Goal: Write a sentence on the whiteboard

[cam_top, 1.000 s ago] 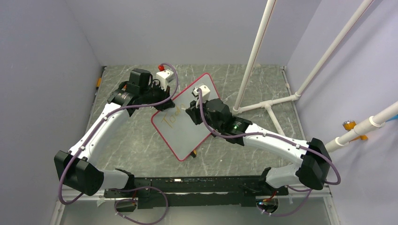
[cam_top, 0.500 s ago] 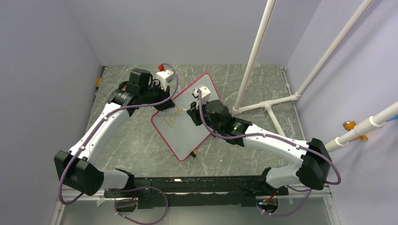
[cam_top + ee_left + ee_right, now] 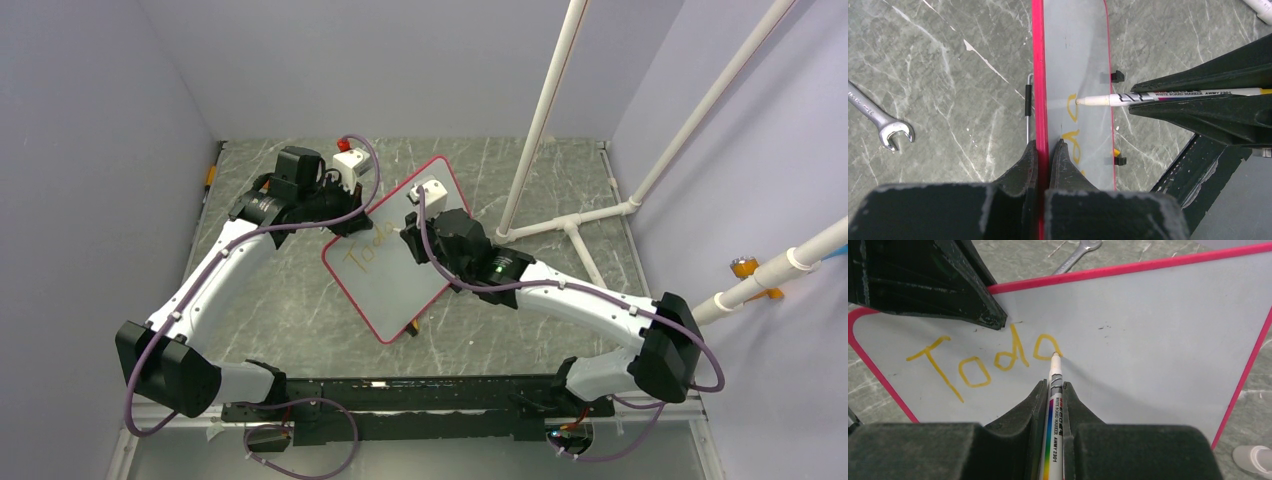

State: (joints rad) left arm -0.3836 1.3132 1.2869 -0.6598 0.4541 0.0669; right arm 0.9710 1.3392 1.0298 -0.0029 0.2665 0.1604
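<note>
Red-pink framing bounded the whiteboard (image 3: 395,290), which sat mid-table with its long axis running from 7 o'clock to 1 o'clock in the overhead view. Bare grey veined table (image 3: 270,310) stood open from the board's 6 o'clock round to 9 o'clock. A white pipe frame (image 3: 570,228) stood at 3 o'clock of the far corner, near it but apart. Two black clips (image 3: 1117,76) sat on the long edge facing the right arm. A spanner (image 3: 884,129) lay on the table off the opposite long edge, well apart from the board.

The left gripper (image 3: 1044,146) was clamped on the frame of the 10 o'clock long edge, one finger on each face. That arm rose from its base at 7 o'clock, with the wrist bent over the edge.

The right gripper (image 3: 1053,386) was closed around a white marker (image 3: 1055,375), the barrel pointing to 12 o'clock in the wrist view. The tip touched the board at the last stroke of the sentence (image 3: 983,360), which read "Toda" in orange-yellow just beside the clamped edge. The right arm stretched from its base at 5 o'clock across the clip edge, with the wrist over the board's middle.
</note>
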